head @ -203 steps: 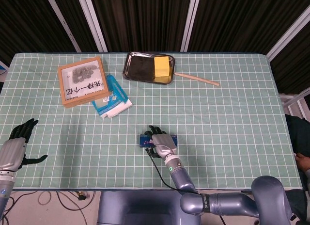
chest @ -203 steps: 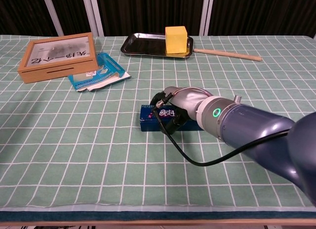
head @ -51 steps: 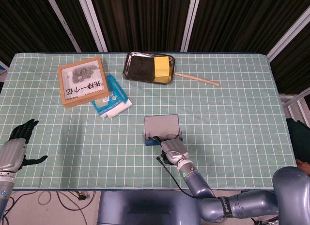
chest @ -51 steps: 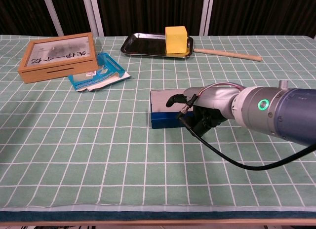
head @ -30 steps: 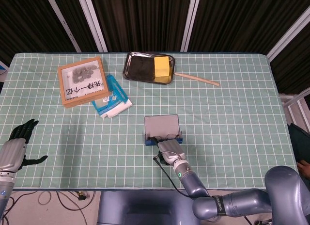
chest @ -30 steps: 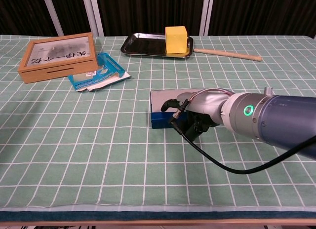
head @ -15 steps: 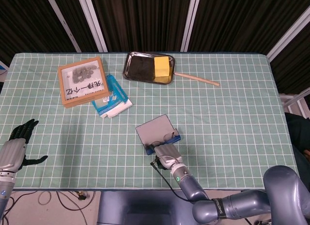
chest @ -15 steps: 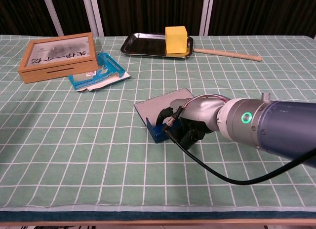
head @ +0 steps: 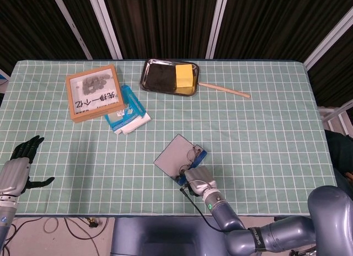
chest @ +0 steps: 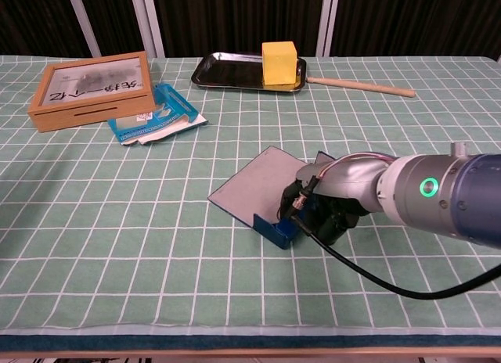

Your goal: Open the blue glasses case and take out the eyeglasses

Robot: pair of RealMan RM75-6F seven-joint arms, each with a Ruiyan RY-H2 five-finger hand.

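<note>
1. Far lower left of the head view, the left hand [head: 19, 162] rests with fingers spread and empty, as in the earlier frames; it plays no part here
2. Just below frame centre, the blue glasses case [head: 182, 159] has swung round in the last second: its lid, which already lay at a slant to the table edge, now sits more skewed, and the whole case has slid slightly toward the camera
3. Its long axis now runs diagonally, lower left to upper right in the head view; the flat grey lid opens toward the upper left
4. The eyeglasses [head: 192, 154] show inside the tray, so opening looks done and lifting them out remains
5. At the case's near side, the right hand [chest: 325, 203] has its fingers curled at the blue tray; whether it pinches the eyeglasses, I cannot tell
</note>
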